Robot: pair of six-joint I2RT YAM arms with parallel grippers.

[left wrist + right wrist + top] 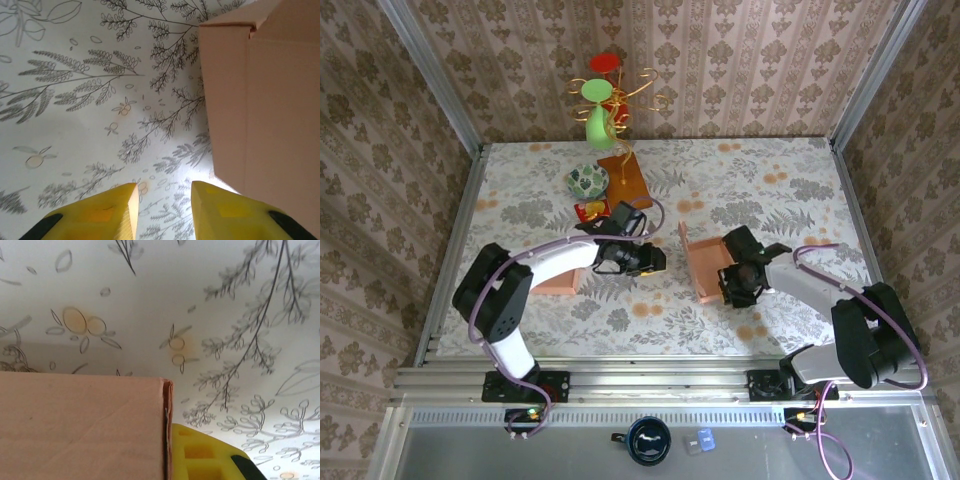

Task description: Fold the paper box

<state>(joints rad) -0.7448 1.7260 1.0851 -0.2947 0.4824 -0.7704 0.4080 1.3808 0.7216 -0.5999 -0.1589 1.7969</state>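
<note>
Your right gripper (730, 281) is clamping the paper box (704, 262) wall; your left gripper (164, 193) is hovering unclenched beside it.

The left arm (558, 264) and right arm (810, 287) have white links between black joints, each trailed by a looping purple cable (817, 246) and bolted to a black base plate (525, 386) at the near edge of the table (770, 180). Their fingers (100, 216) are bright yellow blocks with black backing.

Two arms (552, 262) (810, 285), one paper box (703, 262), one pink sheet (555, 284), one bowl (588, 180), one mug (646, 441).
</note>
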